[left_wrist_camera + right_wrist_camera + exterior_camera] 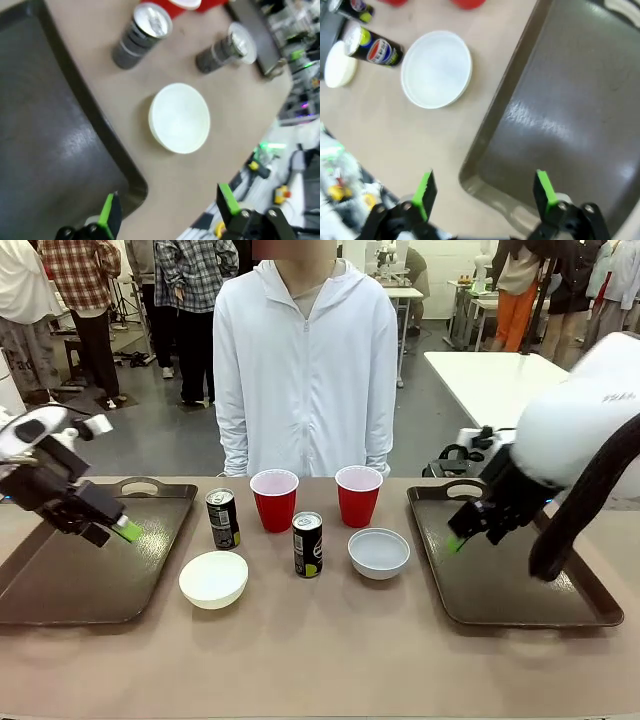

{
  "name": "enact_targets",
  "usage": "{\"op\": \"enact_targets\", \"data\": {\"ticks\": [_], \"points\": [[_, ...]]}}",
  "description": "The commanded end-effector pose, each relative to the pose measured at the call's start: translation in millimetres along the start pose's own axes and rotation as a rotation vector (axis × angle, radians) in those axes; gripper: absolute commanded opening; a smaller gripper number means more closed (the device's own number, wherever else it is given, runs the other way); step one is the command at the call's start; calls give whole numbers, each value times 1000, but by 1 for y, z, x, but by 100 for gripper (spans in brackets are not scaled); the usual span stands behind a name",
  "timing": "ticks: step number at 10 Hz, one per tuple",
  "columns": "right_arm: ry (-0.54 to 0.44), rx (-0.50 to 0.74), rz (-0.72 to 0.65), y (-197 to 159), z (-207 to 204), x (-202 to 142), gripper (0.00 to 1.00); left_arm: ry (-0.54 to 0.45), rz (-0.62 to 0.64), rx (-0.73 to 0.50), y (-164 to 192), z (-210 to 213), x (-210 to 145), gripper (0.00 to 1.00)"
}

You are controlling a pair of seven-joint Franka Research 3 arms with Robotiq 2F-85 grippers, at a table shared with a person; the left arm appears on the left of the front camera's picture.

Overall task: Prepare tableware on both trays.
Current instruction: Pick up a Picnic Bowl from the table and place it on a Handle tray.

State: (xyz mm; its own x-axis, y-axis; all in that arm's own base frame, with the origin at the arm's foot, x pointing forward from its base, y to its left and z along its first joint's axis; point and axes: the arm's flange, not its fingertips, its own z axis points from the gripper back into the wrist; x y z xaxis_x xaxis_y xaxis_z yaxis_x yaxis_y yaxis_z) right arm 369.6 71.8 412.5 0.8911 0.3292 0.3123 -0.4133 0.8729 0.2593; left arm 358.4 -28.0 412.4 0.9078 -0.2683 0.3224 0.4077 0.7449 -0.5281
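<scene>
Left hand: The left hand (pixel 120 531) hung over the left tray (pixel 60 585), close to its inner long rim. Its jaws stood wide apart with nothing between them.
Right hand: The right hand (pixel 458 540) hung over the inner long rim of the right tray (pixel 520 590). Its jaws were likewise wide apart and held nothing.
Trays: Both trays lay bare, one at each end of the tabletop (pixel 320 660), with their long sides running from the near edge toward the far edge.
Tableware: All six pieces stood on the tabletop between the trays, none on a tray.
White bowl: The white bowl (pixel 213 578) sat just outside the left tray's inner rim. From the left hand it lay toward the tabletop's middle, at about the same depth.
Grey-blue bowl: The grey-blue bowl (pixel 379 552) sat near the right tray's inner rim, apart from it. From the right hand it lay toward the middle, at about the same depth.
Cans: The left can (pixel 222 518) stood on the far side of the white bowl. The right can (pixel 307 544) stood near the tabletop's middle, between the two bowls.
Cups: The left cup (pixel 274 499) and right cup (pixel 358 495) stood side by side toward the far edge, before the person (pixel 305 390).
Attitude: Cans and cups were upright and the bowls mouth up. All were round, so no long axis governed the approach.
Nearer arm: Judged from position, the left arm served the white bowl, left can and left cup, and the right arm the grey-blue bowl and right cup. The right can was within fair reach of either.
</scene>
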Motion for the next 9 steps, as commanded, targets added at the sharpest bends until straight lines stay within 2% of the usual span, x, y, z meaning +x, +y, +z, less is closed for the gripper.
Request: {"op": "enact_targets", "data": {"ticks": [1, 3, 5, 6, 9], "points": [[-109, 133, -15, -34, -17, -149, 100, -60, 35, -116, 44, 10, -55, 100], [-213, 186, -90, -71, 7, -194, 100, -155, 122, -176, 85, 46, -73, 100], [-330, 241, -136, -85, 27, -234, 100, -257, 162, -198, 106, 85, -94, 100], [-362, 242, -146, -85, 39, -254, 100, -304, 157, -194, 100, 99, -106, 100], [-354, 204, -234, -85, 59, -308, 100, -382, 151, -152, 86, 130, -136, 100]]}}
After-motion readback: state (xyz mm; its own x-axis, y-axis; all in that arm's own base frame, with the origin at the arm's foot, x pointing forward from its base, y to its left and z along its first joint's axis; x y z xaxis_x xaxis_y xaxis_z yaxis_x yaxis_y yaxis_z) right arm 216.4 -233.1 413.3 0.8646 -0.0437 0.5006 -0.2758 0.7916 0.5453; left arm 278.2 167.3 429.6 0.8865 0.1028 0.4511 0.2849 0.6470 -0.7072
